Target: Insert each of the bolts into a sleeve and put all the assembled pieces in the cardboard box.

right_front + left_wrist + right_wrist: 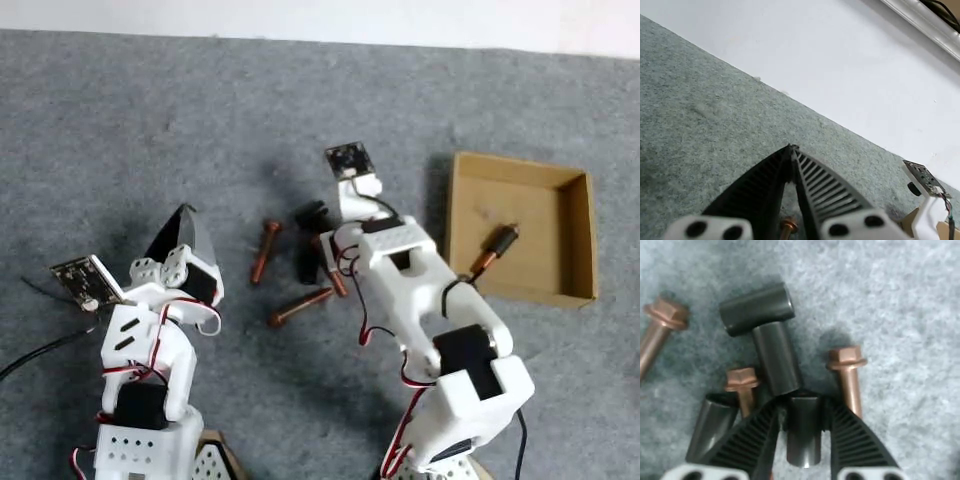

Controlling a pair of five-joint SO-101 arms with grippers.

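My right gripper [804, 407] hangs low over a cluster of black sleeves and copper bolts. Its fingers are open on either side of one lying sleeve [804, 432], with a narrow gap on each side. Two more sleeves [777, 360] [757, 309] lie just past the fingertips, and another sleeve [710, 427] lies beside a finger. Bolts [742, 390] [847, 375] flank the gripper. In the high view this right gripper [315, 245] sits left of the cardboard box [575, 235], which holds one assembled piece [495, 248]. My left gripper [791, 148] [185, 235] is shut, off to the left.
Loose bolts [264, 250] [300, 305] lie on the grey mat between the two arms. A copper bolt head [787, 226] shows through the gap near the base of the left fingers. A white wall borders the mat's far edge.
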